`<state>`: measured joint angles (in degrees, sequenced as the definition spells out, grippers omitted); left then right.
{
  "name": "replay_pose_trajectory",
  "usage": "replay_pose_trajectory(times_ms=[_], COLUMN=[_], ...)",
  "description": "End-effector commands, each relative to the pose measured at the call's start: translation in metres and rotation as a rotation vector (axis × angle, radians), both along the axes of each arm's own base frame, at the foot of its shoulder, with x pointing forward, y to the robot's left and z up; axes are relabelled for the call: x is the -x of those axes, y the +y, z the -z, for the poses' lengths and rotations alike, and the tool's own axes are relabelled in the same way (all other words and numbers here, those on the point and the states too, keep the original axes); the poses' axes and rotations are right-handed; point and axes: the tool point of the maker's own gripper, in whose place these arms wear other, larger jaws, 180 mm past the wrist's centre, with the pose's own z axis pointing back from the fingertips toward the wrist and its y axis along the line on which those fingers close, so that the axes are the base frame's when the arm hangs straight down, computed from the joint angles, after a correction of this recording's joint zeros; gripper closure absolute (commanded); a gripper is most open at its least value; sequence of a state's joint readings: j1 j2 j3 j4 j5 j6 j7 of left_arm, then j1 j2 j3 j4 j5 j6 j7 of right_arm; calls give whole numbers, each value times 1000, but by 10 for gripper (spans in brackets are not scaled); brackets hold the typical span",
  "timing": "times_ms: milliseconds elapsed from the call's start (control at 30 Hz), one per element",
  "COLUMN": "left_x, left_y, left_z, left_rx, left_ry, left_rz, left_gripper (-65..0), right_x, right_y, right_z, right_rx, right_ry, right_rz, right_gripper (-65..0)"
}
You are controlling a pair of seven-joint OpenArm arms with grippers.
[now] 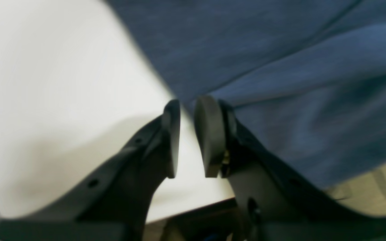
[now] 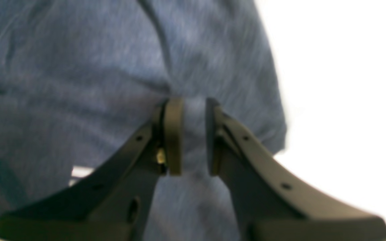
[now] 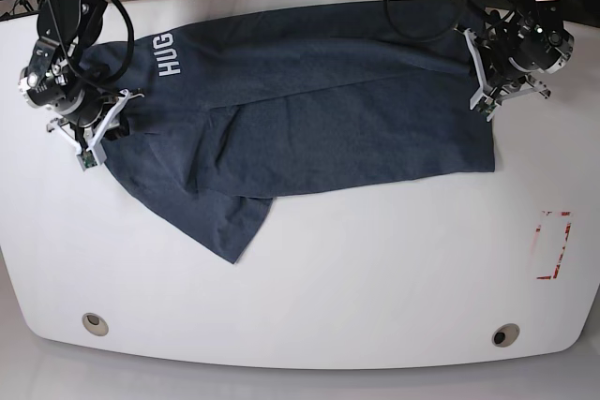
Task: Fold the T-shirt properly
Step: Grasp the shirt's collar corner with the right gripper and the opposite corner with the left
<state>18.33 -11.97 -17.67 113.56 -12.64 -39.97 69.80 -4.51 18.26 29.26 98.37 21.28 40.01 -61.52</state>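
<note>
The shirt (image 3: 319, 110) carried white block lettering reading "HUG" (image 3: 166, 54), printed near its edge toward the right arm and running sideways in the base view. No other writing was legible.

The table (image 3: 309, 297) was white with rounded corners, two round ports near its front edge and a red rectangular outline (image 3: 554, 245) toward the left arm's side. Cables and a pale floor lay beyond the far edge.

The shirt lay spread on the far half of the table, long axis running across it from one arm to the other, with one sleeve (image 3: 234, 227) pointing toward the front edge.

The right gripper (image 2: 189, 135) was partly open above the shirt, no cloth pinched between its pads. The left gripper (image 1: 188, 137) stood at the shirt's opposite edge, jaws narrowly parted; the blurred wrist view appeared to show only table between the pads, so no grasp could be confirmed.
</note>
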Motion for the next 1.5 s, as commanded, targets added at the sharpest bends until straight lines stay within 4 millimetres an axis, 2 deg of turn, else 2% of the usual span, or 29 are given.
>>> replay_pose_trajectory(times_ms=[0, 133, 300, 433, 700, 833, 1033, 1133, 1333, 1467], left_x=[-3, 2, 19, 27, 45, 44, 49, 47, 45, 39], left_y=[2, 3, 4, 6, 28, 39, 64, 72, 86, 89], left_z=[-3, 6, 17, 25, 55, 62, 65, 62, 56, 51], left_rx=[-3, 2, 6, 9, 10, 22, -11, -30, -68, -79], left_ry=[-13, 20, 70, 103, 215, 204, 234, 231, 232, 217], left_rz=[1, -2, -3, -10, -47, -48, -57, -53, -46, -40], left_gripper=[-101, -101, -101, -101, -101, -101, -101, -101, -101, -101], right_x=[12, 31, 56, 65, 85, 92, 110, 112, 129, 134], right_y=[-17, -20, -24, -26, -21, -18, -4, 1, 22, 30], right_z=[-1, 9, 23, 27, 48, 57, 70, 64, 54, 49], right_rx=[15, 19, 28, 17, 45, 75, 46, 54, 60, 65], right_ry=[-3, 38, 100, 91, 132, 162, 205, 192, 203, 211], right_rz=[47, 59, 61, 74, 92, 102, 110, 103, 95, 96], right_gripper=[-103, -101, -98, -100, -101, -101, -98, -98, -100, -100])
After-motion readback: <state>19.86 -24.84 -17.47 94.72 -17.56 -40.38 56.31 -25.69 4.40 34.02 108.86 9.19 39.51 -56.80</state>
